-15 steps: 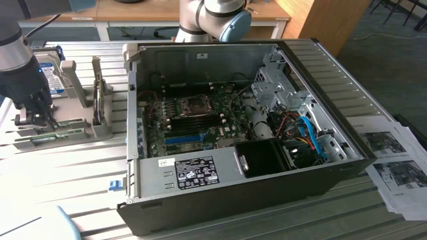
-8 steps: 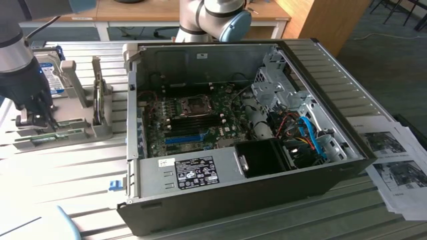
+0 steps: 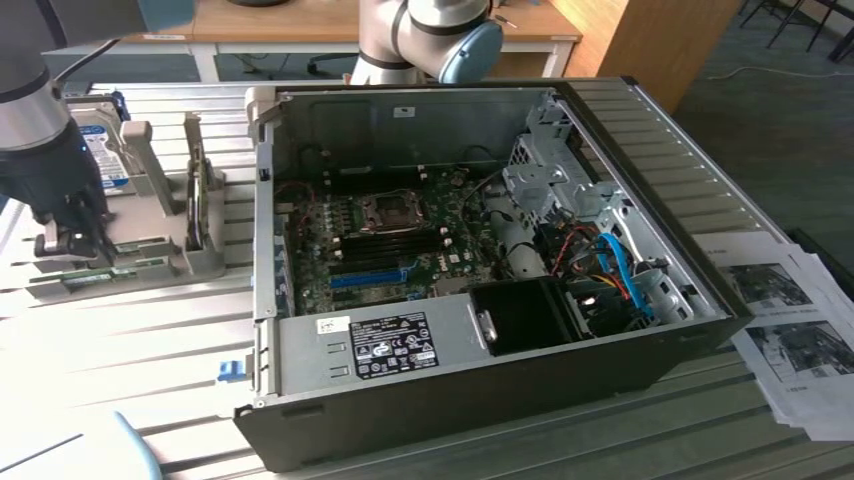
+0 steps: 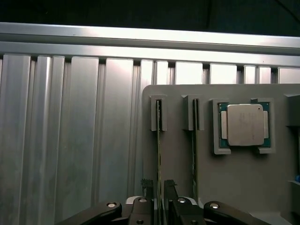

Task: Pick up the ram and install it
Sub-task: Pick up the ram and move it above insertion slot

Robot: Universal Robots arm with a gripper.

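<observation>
The ram (image 4: 159,150) is a thin green stick standing on edge in a slot of the grey holder (image 4: 178,154). A second stick (image 4: 194,154) stands in the slot beside it. My gripper (image 4: 159,186) is open, with one finger on each side of the first stick's edge. In the exterior view my gripper (image 3: 74,240) reaches down onto the holder (image 3: 160,262) at the left, where a green strip of ram (image 3: 104,269) shows. The open computer case (image 3: 467,380) sits in the middle, with its motherboard (image 3: 400,235) exposed.
A processor chip (image 4: 243,124) rests in a pocket of the holder. A hard drive (image 3: 96,150) stands upright at the back of the holder. The motherboard carries a long blue slot (image 3: 367,278). Printed papers (image 3: 787,330) lie at the exterior view's right. The table is ribbed aluminium (image 4: 70,140).
</observation>
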